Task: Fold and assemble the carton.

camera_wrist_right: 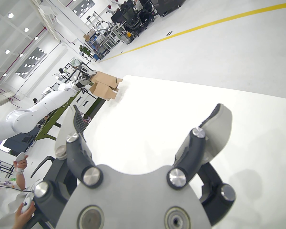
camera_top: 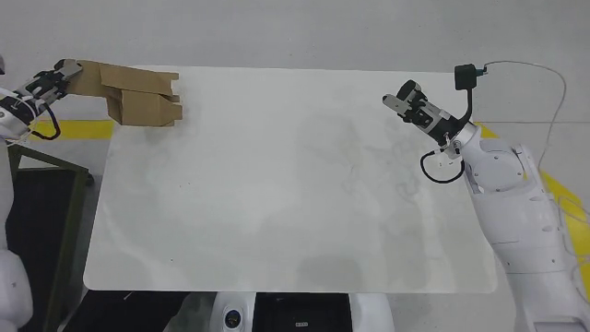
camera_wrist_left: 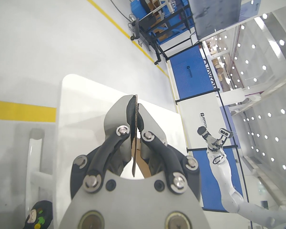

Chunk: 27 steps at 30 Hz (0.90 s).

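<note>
In the left gripper (camera_wrist_left: 135,106), closed tight: 1 thin edge of a brown corrugated cardboard carton (camera_top: 138,92). Held at the far left corner of the white rectangular table (camera_top: 295,203), partly out past the left edge, the rest over the tabletop; lifted well clear of it. Partly folded, with flaps loose. Farther off, over the far right side: the right gripper (camera_wrist_right: 146,110), spread wide, holding nothing, well apart from the carton.

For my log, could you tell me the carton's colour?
The carton is plain brown, seen best in the top view.
</note>
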{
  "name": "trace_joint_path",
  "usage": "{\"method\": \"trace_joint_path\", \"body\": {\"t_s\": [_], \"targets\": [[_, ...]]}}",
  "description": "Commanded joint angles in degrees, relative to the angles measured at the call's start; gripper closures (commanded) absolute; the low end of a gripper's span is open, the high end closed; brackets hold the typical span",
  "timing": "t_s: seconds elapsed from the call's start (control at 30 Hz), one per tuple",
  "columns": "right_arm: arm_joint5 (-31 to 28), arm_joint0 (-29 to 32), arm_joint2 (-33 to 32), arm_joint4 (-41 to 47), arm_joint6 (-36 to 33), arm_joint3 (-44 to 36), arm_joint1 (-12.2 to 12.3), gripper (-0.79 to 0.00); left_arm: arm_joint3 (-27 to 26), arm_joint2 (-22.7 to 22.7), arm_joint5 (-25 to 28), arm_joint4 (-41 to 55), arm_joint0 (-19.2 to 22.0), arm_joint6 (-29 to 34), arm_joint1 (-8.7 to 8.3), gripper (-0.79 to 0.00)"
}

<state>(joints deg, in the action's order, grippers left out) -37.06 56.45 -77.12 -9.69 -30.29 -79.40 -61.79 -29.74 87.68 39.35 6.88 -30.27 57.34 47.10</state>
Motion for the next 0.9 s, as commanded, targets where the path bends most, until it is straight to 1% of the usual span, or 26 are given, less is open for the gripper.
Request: {"method": "trace_joint_path", "body": {"t_s": [0.0, 0.17, 0.3, 0.4, 0.6, 0.67, 0.77, 0.87], "targets": [[0.0, 0.0, 0.0, 0.0, 0.0, 0.0, 0.0, -0.785, -1.48, -1.98, 0.3, -0.12, 0.64, -0.14, 0.79, 0.0], [0.0, 0.0, 0.0, 0.0, 0.0, 0.0, 0.0, -0.785, -3.15, -6.98, -0.09, 1.82, 3.82, -0.39, 3.27, 0.0], [0.0, 0.0, 0.0, 0.0, 0.0, 0.0, 0.0, -0.785, -3.42, -10.82, -0.15, 4.21, 6.78, -0.81, 5.42, 0.0], [0.0, 0.0, 0.0, 0.0, 0.0, 0.0, 0.0, -0.785, -3.02, -13.99, -0.93, 6.18, 9.06, -0.97, 7.3, 0.0], [0.0, 0.0, 0.0, 0.0, 0.0, 0.0, 0.0, -0.785, -1.51, -19.49, -0.53, 9.46, 12.82, -1.42, 10.87, 0.0], [0.0, 0.0, 0.0, 0.0, 0.0, 0.0, 0.0, -0.785, -0.78, -21.25, -0.32, 9.62, 13.05, -2.62, 12.0, 0.0], [0.0, 0.0, 0.0, 0.0, 0.0, 0.0, 0.0, -0.785, -0.56, -23.89, -1.27, 11.45, 11.86, -3.37, 13.89, 0.0], [0.0, 0.0, 0.0, 0.0, 0.0, 0.0, 0.0, -0.785, -1.03, -25.72, -0.03, 11.77, 10.91, -3.83, 15.1, 0.0]]}}
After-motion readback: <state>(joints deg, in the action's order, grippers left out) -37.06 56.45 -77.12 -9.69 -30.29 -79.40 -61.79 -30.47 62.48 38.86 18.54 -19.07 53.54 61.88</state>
